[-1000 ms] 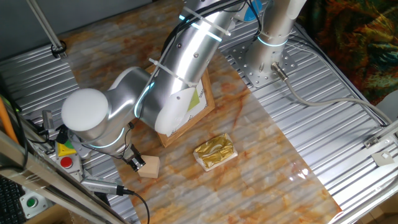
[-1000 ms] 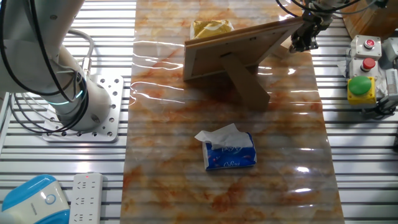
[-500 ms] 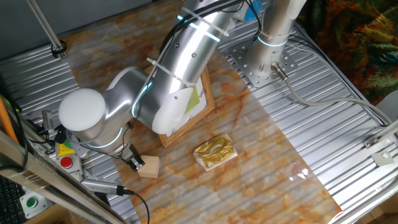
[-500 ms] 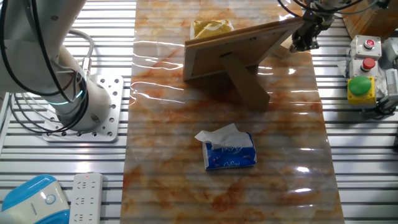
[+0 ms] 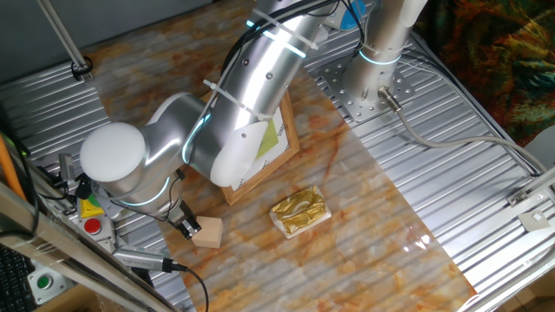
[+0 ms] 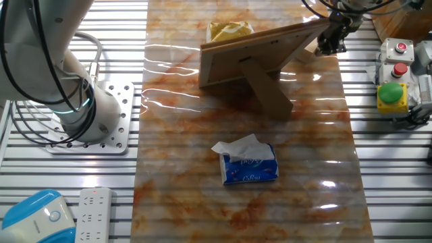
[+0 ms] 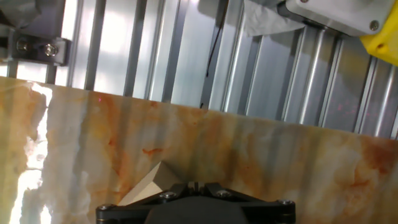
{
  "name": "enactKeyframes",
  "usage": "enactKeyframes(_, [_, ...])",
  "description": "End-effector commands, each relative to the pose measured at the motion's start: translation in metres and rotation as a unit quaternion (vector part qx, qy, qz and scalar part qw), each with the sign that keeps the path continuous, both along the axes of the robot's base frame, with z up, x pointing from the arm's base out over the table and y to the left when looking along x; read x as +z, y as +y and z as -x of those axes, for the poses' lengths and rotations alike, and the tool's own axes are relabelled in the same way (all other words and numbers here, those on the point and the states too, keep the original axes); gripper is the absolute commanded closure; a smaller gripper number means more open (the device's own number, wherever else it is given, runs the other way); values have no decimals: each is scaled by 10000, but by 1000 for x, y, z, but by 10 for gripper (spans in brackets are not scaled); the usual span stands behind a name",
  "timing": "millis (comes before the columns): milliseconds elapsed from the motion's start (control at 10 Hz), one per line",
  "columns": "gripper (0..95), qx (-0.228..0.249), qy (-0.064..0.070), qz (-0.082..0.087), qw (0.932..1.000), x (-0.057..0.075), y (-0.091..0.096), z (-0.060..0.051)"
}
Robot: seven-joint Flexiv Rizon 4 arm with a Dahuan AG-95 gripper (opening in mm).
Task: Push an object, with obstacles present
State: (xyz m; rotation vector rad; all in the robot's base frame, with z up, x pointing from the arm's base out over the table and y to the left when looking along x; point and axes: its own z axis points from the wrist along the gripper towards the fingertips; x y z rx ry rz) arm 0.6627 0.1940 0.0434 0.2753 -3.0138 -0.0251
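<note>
One wooden block (image 5: pixel 208 232) sat near the tabletop's edge by the button box, the gripper (image 5: pixel 187 224) touching its side, jaws' spacing not discernible. Pushing seemed underway; the next move called for steering clear of the picture frame (image 5: pixel 276 147) and foil packet (image 5: pixel 299 211).

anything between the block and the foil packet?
Nothing: in one fixed view, only bare marbled tabletop separates the block from the foil packet. The frame stands farther back.

The gripper (image 5: pixel 187 227) sits low at the tabletop's (image 5: pixel 364 234) edge, touching the wooden block (image 5: pixel 208 232). The picture frame (image 6: pixel 260 50) stands just beyond the fingers, the foil packet (image 5: pixel 300 211) past the block. A tissue pack (image 6: pixel 248 164) lies well apart, behind the frame.
</note>
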Motion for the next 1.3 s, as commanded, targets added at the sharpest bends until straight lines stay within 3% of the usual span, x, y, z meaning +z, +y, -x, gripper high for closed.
enactKeyframes(100, [950, -50, -19, 19, 10000, -2, 4, 2])
enactKeyframes(700, [950, -103, -53, 19, 9999, -5, 4, 17])
enactKeyframes(1300, [950, -243, -96, 60, 9996, -9, 19, 37])
